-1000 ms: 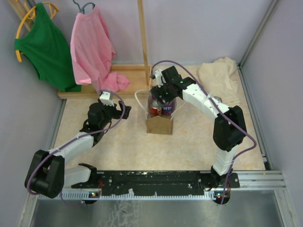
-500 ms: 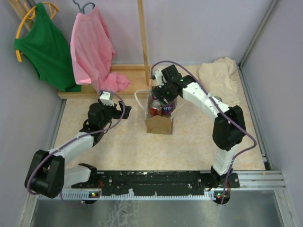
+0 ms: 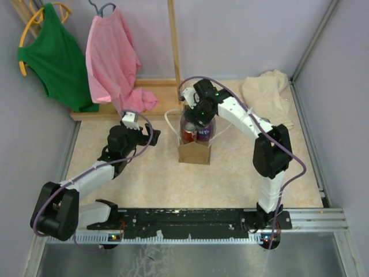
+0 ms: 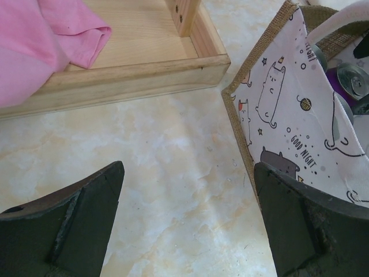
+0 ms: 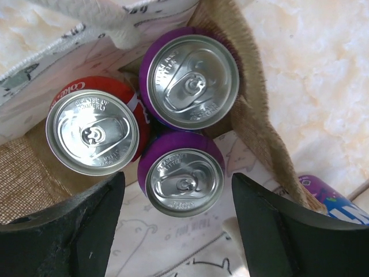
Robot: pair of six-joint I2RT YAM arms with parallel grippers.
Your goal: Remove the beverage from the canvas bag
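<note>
Since the previous frame, the right arm (image 3: 271,151) has folded its elbow inward. The right gripper (image 3: 199,117) has tilted slightly over the canvas bag (image 3: 194,153).

The table (image 3: 150,179) carries a wooden rack base (image 4: 132,69) at the far left. A pink garment (image 3: 112,57) drapes onto this base, and a green garment (image 3: 52,57) hangs beside it. A cream cloth (image 3: 266,95) lies at the far right.

The canvas bag stands upright near the table centre with its mouth open.

The left gripper (image 4: 189,173) is released and holds nothing. It sits low over the table, just beside the bag.

The right gripper hangs over the bag mouth, also released. Its jaws are spread to either side of one can, with no contact visible.

Three cans stand upright inside the bag, touching one another:
- a red can (image 5: 92,131)
- a far purple can (image 5: 192,81)
- a near purple can (image 5: 183,182), which is the one between the jaws

A fourth can (image 5: 331,199), purple and blue, shows on the table just outside the bag.
</note>
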